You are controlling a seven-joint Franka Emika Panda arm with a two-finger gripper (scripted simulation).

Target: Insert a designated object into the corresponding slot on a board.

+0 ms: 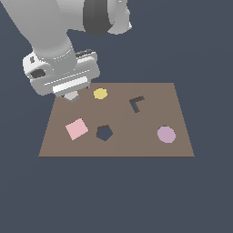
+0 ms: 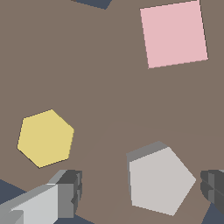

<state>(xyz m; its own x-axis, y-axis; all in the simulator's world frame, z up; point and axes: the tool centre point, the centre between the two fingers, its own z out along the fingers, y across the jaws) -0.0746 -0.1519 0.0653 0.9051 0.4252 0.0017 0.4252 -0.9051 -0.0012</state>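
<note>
The light grey pentagon block (image 2: 159, 179) lies on the brown board (image 1: 150, 118) near its far corner at the exterior view's left. In the exterior view the block (image 1: 71, 96) only peeks out under the hand. My gripper (image 2: 142, 188) is open and low over it, with one finger (image 2: 65, 192) on each side and neither touching the block. In the exterior view the gripper (image 1: 70, 92) sits just beside the yellow hexagon. The dark navy pentagon slot (image 1: 104, 132) is in the board's near middle. Only its edge (image 2: 94, 2) shows in the wrist view.
On the board are a yellow hexagon (image 1: 100, 93) (image 2: 45, 138) close to the block, a pink square (image 1: 76, 129) (image 2: 175, 34), a dark L-shaped hole (image 1: 136, 103) and a mauve disc (image 1: 166, 134). Dark blue ground surrounds the board.
</note>
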